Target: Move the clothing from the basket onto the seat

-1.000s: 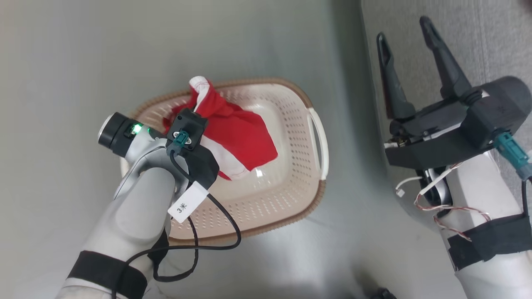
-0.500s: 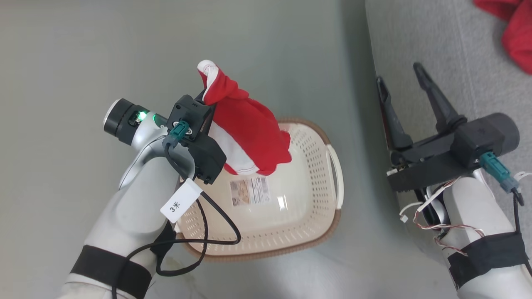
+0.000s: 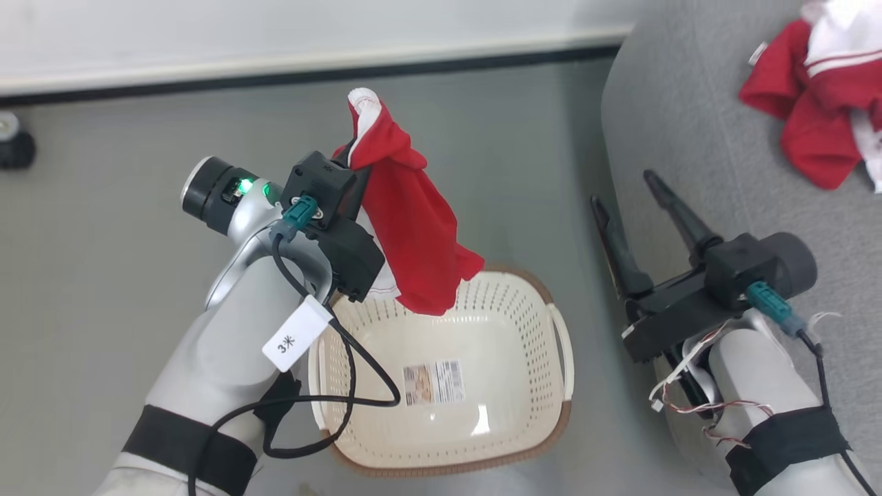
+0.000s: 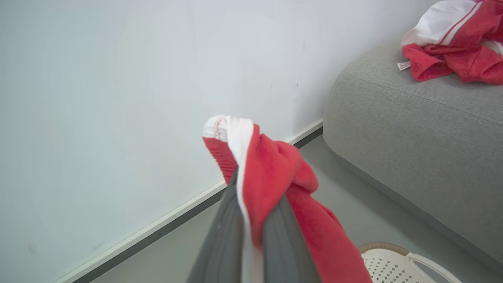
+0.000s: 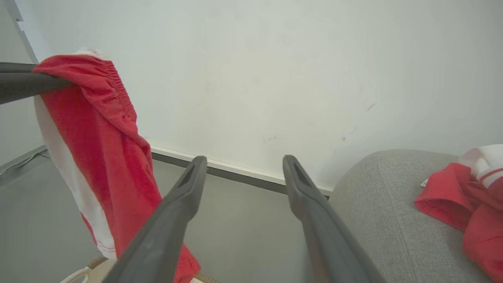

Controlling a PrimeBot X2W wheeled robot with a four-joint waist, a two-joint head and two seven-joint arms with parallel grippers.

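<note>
Head view: left tool (image 3: 355, 155) grips the soft red white-trimmed garment (image 3: 413, 234) high over the oval cream perforated basket (image 3: 530, 337), clear to swing right to the big grey fabric seat (image 3: 689, 138). Left wrist view: cloth pinched tight between the fingers. Right wrist view: right tool (image 5: 243, 158) spread wide, empty, beside the seat.
</note>
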